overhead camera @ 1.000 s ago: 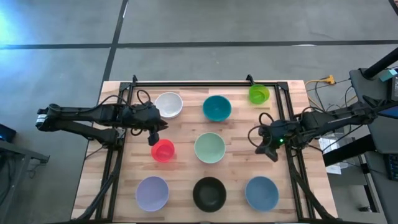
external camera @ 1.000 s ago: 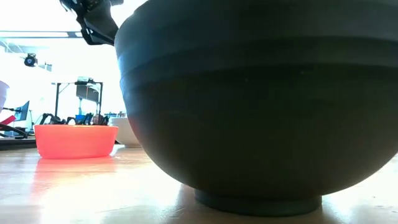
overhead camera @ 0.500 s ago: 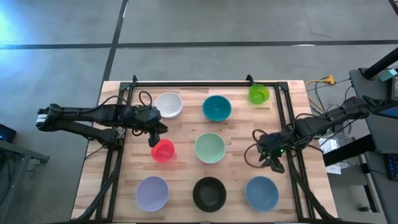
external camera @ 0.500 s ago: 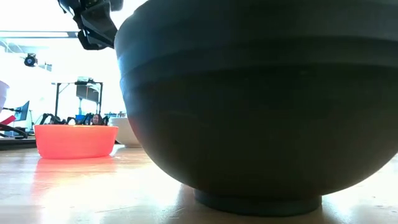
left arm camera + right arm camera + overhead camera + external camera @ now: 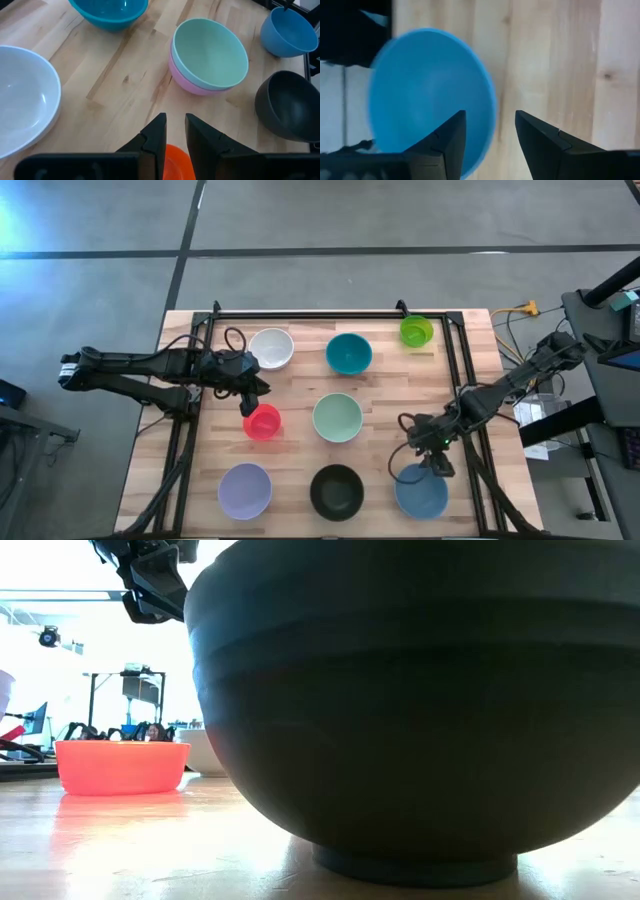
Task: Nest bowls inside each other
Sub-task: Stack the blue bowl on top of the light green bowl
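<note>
Several bowls stand on their bases on the wooden table (image 5: 300, 385): white (image 5: 271, 348), teal (image 5: 349, 353), lime green (image 5: 416, 331), red (image 5: 262, 423), lavender (image 5: 245, 490), black (image 5: 336, 491) and blue (image 5: 421, 493). A mint bowl (image 5: 210, 52) sits nested in a pink one (image 5: 190, 84) at the middle. My left gripper (image 5: 175, 125) hangs above the red bowl's far edge, its fingers a narrow gap apart with nothing between them. My right gripper (image 5: 490, 132) is open above the blue bowl's far rim (image 5: 491, 107), one finger on each side of it, not touching.
Black frame rails (image 5: 455, 380) run along the table's left, right and far sides. Cables (image 5: 520, 395) lie past the right edge. In the low view the black bowl (image 5: 400, 710) fills most of the picture, with the red bowl (image 5: 122, 766) behind it.
My right gripper has swung from beside the right rail toward the table's near edge and come down, and now stands over the blue bowl's far rim. No bowl has moved.
</note>
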Robot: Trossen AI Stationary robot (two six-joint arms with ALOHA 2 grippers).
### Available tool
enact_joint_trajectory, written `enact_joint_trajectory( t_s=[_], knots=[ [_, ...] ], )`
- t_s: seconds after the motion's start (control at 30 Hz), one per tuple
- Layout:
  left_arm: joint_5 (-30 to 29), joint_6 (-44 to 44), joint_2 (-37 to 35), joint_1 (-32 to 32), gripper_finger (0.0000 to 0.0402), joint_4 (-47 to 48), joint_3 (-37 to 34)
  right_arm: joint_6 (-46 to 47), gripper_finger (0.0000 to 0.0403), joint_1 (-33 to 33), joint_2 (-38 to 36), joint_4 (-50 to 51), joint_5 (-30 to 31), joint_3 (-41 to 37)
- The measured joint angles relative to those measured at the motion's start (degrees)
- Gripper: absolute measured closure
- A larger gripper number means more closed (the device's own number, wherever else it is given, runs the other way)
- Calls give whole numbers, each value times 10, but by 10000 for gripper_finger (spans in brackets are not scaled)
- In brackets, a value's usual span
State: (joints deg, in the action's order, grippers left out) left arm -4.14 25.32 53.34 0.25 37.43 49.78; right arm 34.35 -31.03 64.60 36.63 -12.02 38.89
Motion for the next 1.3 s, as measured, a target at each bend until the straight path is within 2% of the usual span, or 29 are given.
enact_joint_trajectory(
  t_s=[0.3,0.4,0.6,0.73,0.83,1.03,1.17,1.3],
  knots=[
    [0,0,2,0,346,0,-1,16,249,-1,108,-24,-17,0],
    [5,0,1,0,346,0,-1,14,278,-2,127,-30,-30,3],
    [7,-2,1,0,346,0,-1,3,379,-2,128,-27,-34,22],
    [8,-6,1,0,346,0,-1,-10,391,11,100,3,-39,38],
    [8,-7,1,0,346,-1,-1,-12,393,35,75,27,-45,44],
    [8,-21,1,0,346,-1,-2,-5,394,107,15,9,-47,59],
    [9,-22,1,0,346,-1,-2,14,394,172,-9,-34,-45,80],
    [9,-22,1,0,346,-1,-3,32,394,239,-1,-86,-44,108]
  ],
)
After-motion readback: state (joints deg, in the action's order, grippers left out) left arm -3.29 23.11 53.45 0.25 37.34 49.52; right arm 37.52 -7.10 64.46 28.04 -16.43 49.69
